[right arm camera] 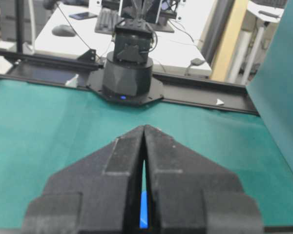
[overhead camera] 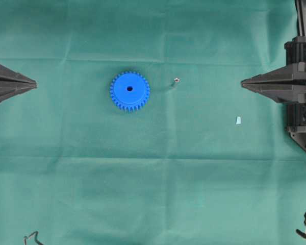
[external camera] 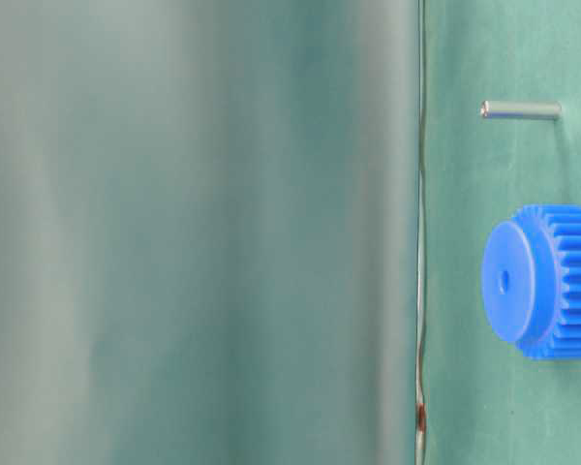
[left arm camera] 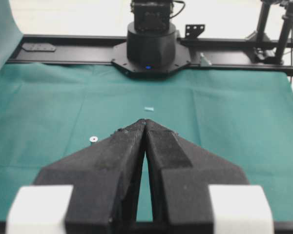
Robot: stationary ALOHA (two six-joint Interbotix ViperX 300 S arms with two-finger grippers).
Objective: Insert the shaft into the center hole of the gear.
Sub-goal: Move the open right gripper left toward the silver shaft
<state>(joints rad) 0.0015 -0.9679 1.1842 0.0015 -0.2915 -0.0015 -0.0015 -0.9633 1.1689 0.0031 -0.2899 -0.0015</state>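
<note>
The blue gear (overhead camera: 129,91) lies flat on the green cloth left of centre, its dark center hole (overhead camera: 129,88) facing up. The small silvery shaft (overhead camera: 176,80) stands apart to the gear's right. In the table-level view the shaft (external camera: 521,109) appears above the gear (external camera: 547,281). My left gripper (overhead camera: 35,84) is shut at the far left, well away from the gear. My right gripper (overhead camera: 241,82) is shut at the far right, holding nothing. In the left wrist view the gripper (left arm camera: 145,121) points past the shaft (left arm camera: 93,139). Through the right gripper (right arm camera: 143,126) a blue sliver of gear (right arm camera: 144,209) shows.
A small pale blue scrap (overhead camera: 238,120) lies on the cloth near the right arm. Each wrist view shows the opposite arm's black base (left arm camera: 151,44) (right arm camera: 129,73) at the table's far edge. A cable end (overhead camera: 33,237) lies at the bottom left.
</note>
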